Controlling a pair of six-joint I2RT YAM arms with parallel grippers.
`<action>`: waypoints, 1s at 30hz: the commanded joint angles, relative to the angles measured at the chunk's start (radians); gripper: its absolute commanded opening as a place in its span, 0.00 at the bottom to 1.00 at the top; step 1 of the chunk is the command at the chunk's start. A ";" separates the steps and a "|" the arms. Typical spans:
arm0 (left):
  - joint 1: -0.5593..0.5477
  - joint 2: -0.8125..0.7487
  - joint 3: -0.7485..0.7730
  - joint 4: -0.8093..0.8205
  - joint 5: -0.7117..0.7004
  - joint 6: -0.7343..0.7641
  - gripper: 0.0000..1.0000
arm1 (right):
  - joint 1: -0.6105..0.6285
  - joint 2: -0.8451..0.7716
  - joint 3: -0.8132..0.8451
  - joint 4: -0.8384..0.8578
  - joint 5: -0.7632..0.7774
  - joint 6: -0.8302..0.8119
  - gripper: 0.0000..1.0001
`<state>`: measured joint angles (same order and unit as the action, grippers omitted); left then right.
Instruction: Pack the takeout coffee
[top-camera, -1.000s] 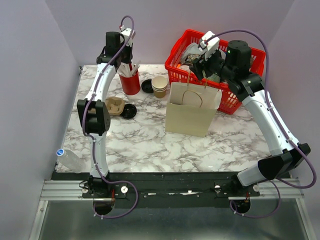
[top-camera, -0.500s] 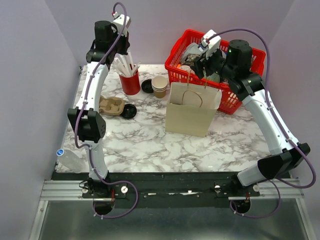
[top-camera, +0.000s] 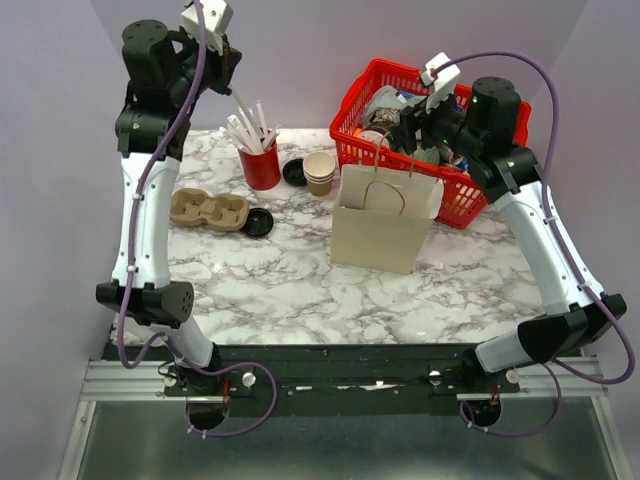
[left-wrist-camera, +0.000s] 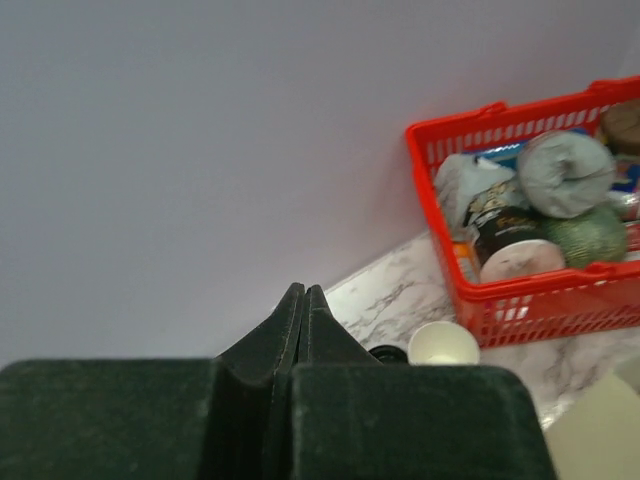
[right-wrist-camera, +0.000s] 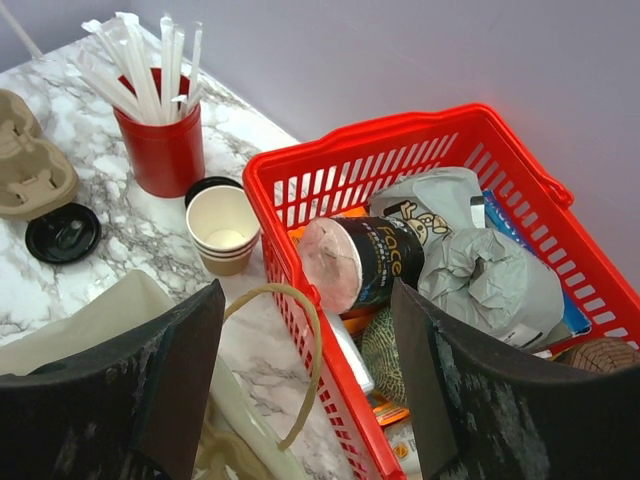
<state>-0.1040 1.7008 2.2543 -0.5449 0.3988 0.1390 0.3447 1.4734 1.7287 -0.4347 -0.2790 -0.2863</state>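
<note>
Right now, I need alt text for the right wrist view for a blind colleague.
The right pincer, open and empty, hangs above a red basket packed with packaged goods. Beside it on the marble stand nested cream cups and a red cup of straws; the handle of a paper bag shows below.

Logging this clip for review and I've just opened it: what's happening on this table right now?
Two robot arms are set up for a takeout order. The left hand is shut and sits high by the back wall, up above the red cup of straws; a white straw shows in its grip. The right hand is open and hovers over the edge of the red basket, beside the upright paper bag. Only the left hand visibly holds anything.
</note>
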 joint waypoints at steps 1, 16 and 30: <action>0.006 -0.076 -0.036 0.060 0.240 -0.146 0.00 | -0.006 -0.067 0.002 0.010 0.034 0.016 0.76; -0.246 -0.196 -0.343 0.428 0.390 -0.389 0.00 | -0.029 -0.203 -0.047 -0.131 0.248 -0.022 0.79; -0.516 0.105 -0.191 0.448 0.302 -0.378 0.16 | -0.044 -0.367 -0.221 -0.137 0.267 -0.030 0.81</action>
<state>-0.5560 1.7382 2.0102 -0.1352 0.7441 -0.2337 0.3161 1.1252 1.5337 -0.5499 -0.0414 -0.3157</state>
